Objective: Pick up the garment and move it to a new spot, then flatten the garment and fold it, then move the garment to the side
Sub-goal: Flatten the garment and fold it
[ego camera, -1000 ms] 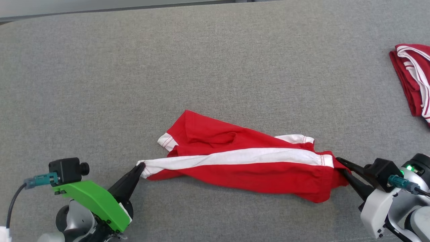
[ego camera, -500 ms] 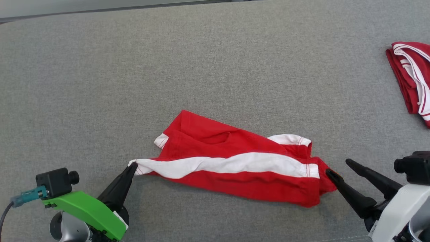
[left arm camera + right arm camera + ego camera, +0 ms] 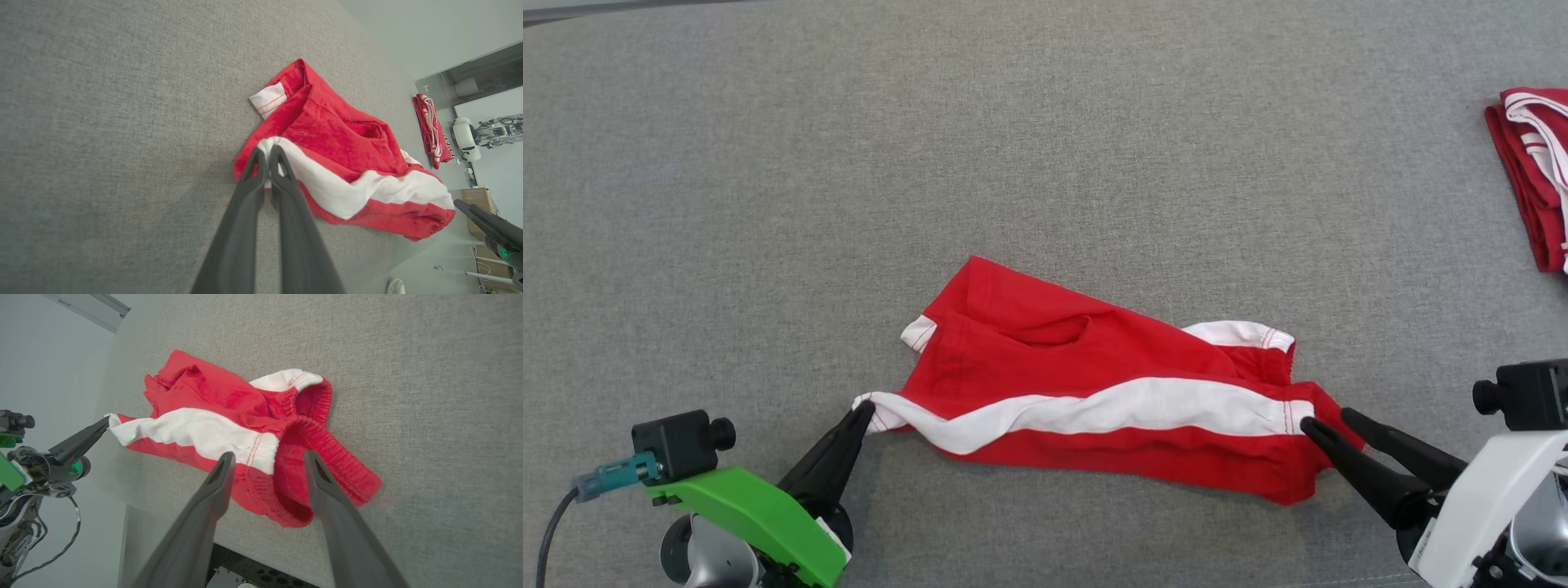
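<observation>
Head view: red shorts (image 3: 1111, 384) with a white stripe, lying rumpled on a grey table (image 3: 1045, 163). Left gripper (image 3: 864, 408) clenched on the white hem corner at the left end. Right gripper (image 3: 1327, 419) released, fingers parted at the waistband end. More red clothing (image 3: 1535, 180) well apart, far right.

Left wrist view: fingertips pinched together on the white cloth.

Right wrist view: two fingers spread wide, astride the bunched elastic waistband.
</observation>
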Robot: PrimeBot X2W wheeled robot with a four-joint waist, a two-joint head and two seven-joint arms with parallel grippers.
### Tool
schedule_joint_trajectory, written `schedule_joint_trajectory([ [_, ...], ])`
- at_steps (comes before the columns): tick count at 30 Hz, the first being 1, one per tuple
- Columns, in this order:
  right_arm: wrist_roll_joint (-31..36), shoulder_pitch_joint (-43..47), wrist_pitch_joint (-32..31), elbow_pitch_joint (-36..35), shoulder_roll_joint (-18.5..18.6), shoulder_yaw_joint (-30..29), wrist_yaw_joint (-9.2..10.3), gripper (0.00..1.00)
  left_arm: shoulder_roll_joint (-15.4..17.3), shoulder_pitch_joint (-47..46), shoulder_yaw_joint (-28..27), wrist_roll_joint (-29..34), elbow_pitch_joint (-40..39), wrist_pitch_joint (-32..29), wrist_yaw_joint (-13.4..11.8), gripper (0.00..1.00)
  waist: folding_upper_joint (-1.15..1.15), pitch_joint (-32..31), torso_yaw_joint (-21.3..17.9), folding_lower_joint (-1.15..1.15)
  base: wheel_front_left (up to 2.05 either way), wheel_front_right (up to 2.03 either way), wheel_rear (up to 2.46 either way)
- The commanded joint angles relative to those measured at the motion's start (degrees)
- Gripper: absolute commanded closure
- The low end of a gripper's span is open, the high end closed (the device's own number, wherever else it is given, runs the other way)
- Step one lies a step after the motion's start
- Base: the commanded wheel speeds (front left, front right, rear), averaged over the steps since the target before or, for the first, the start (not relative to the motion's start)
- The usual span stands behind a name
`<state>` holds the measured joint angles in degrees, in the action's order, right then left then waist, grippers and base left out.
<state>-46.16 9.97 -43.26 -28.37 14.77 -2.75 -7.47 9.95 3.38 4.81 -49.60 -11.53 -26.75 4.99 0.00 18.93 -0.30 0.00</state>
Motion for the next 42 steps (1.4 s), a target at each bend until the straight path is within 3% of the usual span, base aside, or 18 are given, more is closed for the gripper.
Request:
schedule_joint_trajectory([
  [1,0.6,-1.3,-0.8,0.6,-0.5,-0.2,-0.04,0.16,0.0,-1.1,0.1,0.5,0.0,-0.2,-0.1,1.0,0.0,0.0,0.2,0.0,0.0,0.0,0.0],
  [4,2.0,-3.8,-2.8,2.4,-1.3,0.4,-0.04,0.2,-0.3,-1.7,0.7,0.4,0.3,-0.2,0.1,1.0,0.0,0.1,0.8,0.0,0.0,0.0,0.0],
  [8,3.3,-5.8,-6.0,5.6,-2.4,1.5,-0.04,0.32,-0.4,-2.4,1.9,0.6,0.7,-0.6,0.4,1.0,0.0,0.0,2.0,0.0,0.0,0.0,0.0],
  [11,2.5,-6.9,-7.7,6.9,-3.3,2.5,-0.04,0.57,-0.5,-2.8,2.0,0.4,1.1,-0.5,0.5,1.0,0.0,-0.3,2.6,0.0,0.0,0.0,0.0],
  [13,2.0,-7.9,-7.9,7.0,-3.9,3.4,-0.04,1.0,-0.7,-2.9,2.0,0.3,1.3,-0.1,0.4,1.0,0.0,-0.7,2.9,0.0,0.0,0.0,0.0],
  [18,-1.4,-9.3,-8.9,4.1,-2.7,2.8,-0.04,1.0,-0.2,-2.5,1.5,0.0,0.1,0.1,0.5,1.0,0.0,-2.4,3.0,0.0,0.0,0.0,0.0],
  [27,-13.4,-7.2,-15.3,-6.4,-5.5,-10.4,-0.04,1.0,2.1,0.0,-2.2,-1.9,-12.7,-0.8,-1.2,1.0,0.0,-5.6,1.8,0.0,0.0,0.0,0.0],
  [36,-18.5,-4.9,-20.4,-11.2,-7.1,-18.7,-0.04,1.0,3.4,3.9,-1.9,-3.0,-24.5,-3.9,-2.6,1.0,0.0,-6.0,-0.1,0.0,0.0,0.0,0.0],
  [40,-21.4,-8.5,-22.2,-13.3,-7.4,-21.9,-0.04,1.0,4.9,1.8,-1.9,-4.0,-27.9,-6.4,-3.1,1.0,0.0,-4.1,-0.4,0.0,0.0,0.0,0.0],
  [42,-21.1,-14.8,-23.0,-12.8,-6.3,-23.6,-0.04,1.0,7.5,-4.3,-3.1,-3.3,-26.8,-9.2,-4.0,1.0,0.0,-0.8,-0.1,0.0,0.0,0.0,0.0],
])
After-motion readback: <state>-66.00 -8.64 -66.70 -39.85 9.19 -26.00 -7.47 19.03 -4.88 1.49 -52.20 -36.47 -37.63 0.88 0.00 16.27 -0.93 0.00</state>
